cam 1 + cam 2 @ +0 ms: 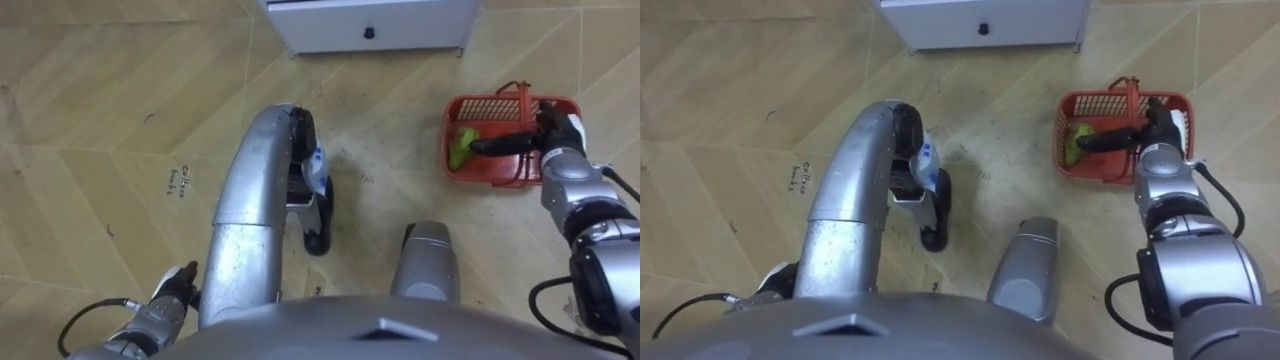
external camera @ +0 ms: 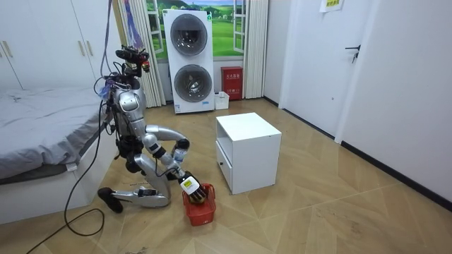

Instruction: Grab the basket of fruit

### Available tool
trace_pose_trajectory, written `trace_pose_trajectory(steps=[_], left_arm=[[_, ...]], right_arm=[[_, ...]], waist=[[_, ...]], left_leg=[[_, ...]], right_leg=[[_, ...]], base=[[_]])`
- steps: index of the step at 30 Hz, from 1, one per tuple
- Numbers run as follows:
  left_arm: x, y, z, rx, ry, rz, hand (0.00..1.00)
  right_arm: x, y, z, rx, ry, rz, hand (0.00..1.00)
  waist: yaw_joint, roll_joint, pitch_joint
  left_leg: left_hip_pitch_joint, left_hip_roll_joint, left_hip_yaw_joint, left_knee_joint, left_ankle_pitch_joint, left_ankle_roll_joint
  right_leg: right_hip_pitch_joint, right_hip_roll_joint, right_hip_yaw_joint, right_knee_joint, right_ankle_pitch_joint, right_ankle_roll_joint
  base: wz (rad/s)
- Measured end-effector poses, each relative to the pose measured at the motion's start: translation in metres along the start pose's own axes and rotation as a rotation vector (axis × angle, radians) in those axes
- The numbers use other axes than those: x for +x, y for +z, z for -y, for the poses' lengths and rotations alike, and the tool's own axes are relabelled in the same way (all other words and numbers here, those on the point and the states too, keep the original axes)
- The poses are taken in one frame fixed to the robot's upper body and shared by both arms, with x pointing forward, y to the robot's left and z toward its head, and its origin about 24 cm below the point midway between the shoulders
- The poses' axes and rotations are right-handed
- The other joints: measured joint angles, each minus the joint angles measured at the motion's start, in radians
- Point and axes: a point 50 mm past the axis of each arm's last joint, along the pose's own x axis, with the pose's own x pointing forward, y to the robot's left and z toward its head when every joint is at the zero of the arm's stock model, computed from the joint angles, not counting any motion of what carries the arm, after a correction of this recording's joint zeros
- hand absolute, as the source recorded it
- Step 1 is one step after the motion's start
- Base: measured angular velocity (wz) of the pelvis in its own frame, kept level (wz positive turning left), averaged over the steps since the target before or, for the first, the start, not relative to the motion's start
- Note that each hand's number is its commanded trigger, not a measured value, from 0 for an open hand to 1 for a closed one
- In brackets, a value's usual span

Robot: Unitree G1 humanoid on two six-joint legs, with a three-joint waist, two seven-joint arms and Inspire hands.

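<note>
Herringbone wood floor (image 1: 80, 120) open at left; white cabinet (image 1: 400, 25) beyond. Red plastic lattice basket (image 1: 478, 172) on floor, green fruit (image 1: 462, 145) inside. Right hand (image 1: 548, 135) over basket, dark fingers (image 1: 500, 143) across it; grip open. Left hand (image 1: 172, 292) low at left.

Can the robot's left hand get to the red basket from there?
Probably not. The left hand sits low by its left side, and the red basket stands far off on its right, past both legs. The right hand is over it.
</note>
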Motion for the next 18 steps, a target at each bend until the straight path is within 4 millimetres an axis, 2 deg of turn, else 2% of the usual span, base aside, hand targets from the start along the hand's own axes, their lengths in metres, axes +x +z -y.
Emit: trace_pose_trajectory(steps=[1,9,14,18], left_arm=[[0.0,0.0,0.0,0.0,-0.004,0.0,0.0],[0.002,0.009,-0.005,0.0,-0.001,0.012,0.0],[0.002,0.014,-0.006,-0.037,-0.001,0.02,0.0],[0.003,0.015,-0.006,-0.037,-0.002,0.024,0.0]], right_arm=[[0.0,-0.003,0.001,0.005,-0.001,-0.012,1.0],[0.0,-0.006,0.003,0.01,-0.008,-0.027,1.0],[0.0,-0.006,0.002,0.012,-0.006,-0.029,1.0],[0.0,-0.008,0.002,0.012,-0.004,-0.034,1.0]], waist=[[-0.001,0.0,-0.0001],[-0.002,-0.005,0.0028],[-0.003,-0.007,0.0042],[-0.004,-0.007,0.0039]], left_leg=[[0.002,0.0,0.002,-0.001,0.0,0.0],[0.002,-0.003,0.003,-0.002,0.002,0.0],[-0.003,-0.003,-0.002,0.004,0.002,0.0],[-0.007,-0.015,-0.004,0.007,0.001,0.0]], right_leg=[[0.0,-0.002,0.002,0.0,0.0,0.0],[0.0,-0.003,0.003,0.001,-0.001,0.001],[0.001,0.008,0.001,0.002,-0.001,0.001],[0.001,0.006,-0.001,0.003,-0.001,0.002]], base=[[0.0],[0.0],[0.0],[0.0]])
